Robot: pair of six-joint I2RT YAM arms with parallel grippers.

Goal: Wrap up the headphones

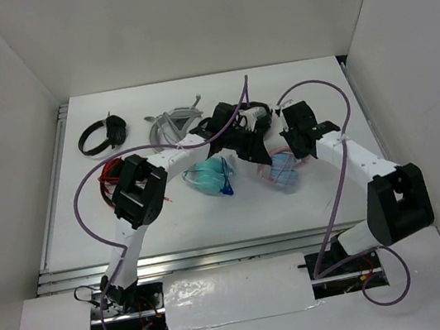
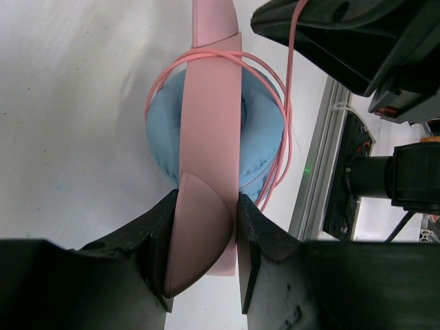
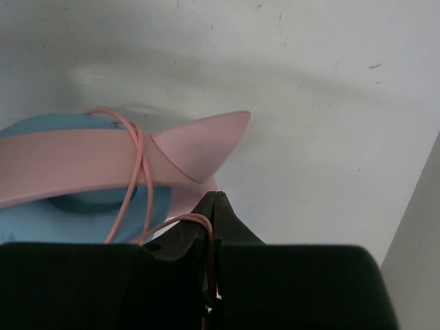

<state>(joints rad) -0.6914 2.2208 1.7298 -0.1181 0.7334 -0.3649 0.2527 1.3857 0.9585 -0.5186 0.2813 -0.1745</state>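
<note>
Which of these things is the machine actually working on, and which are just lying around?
In the job: pink-and-blue headphones, their pink cable, left tool clamping the headband, right tool by the cable.
Lying about: teal headphones, black headphones, grey headphones.

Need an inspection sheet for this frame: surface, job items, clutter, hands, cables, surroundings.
Surface: white table; a few small dark specks in the right wrist view.
Job's things: headphones, pink headband across a blue ear cup; pink cable looped around cup and band.
Clutter: teal pair, black pair, grey pair; something red partly behind the left arm.
Hands: left hand shut on the headband at a cat ear; right hand shut but empty, by the pink cable.
Cables: purple arm cables arc over the table.
Surroundings: white walls on three sides.
</note>
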